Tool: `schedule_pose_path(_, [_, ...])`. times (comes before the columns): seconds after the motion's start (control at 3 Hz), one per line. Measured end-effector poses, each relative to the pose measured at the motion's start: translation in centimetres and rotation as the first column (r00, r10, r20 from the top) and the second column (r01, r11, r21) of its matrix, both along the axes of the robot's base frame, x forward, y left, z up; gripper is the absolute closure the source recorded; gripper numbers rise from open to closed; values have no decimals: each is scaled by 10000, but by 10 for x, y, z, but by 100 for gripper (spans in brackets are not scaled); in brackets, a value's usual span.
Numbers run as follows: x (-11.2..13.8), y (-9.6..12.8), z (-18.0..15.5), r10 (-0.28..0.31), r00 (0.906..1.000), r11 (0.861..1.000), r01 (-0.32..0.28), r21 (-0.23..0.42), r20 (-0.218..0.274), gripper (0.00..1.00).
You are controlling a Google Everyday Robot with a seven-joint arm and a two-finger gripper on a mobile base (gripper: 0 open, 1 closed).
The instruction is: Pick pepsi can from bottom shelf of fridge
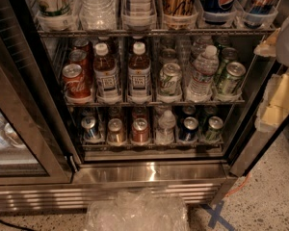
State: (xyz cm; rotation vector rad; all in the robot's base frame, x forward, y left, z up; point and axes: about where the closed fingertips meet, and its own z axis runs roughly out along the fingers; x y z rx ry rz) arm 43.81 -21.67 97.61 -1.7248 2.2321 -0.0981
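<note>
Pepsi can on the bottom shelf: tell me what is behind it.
Behind the pepsi can, in the same lane, the upper part of another dark can shows; its body and anything deeper are covered. The hand hangs at the right, outside the fridge.

Tea bottles (139, 76), red cola can (76, 83), crumpled plastic (135, 213), blue tape cross (216, 216)
</note>
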Motion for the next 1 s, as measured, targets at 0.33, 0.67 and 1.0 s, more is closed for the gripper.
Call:
schedule_pose_path(0.33, [0,0,0,-3,10000,10000,3,3,1,0])
schedule_pose_path(0.67, [3,4,-14,-665,9976,9963,653,568,196,0])
schedule_pose_path(1.0, [-16,22,-49,-2408,9704,9456,2382,2214,-155,0])
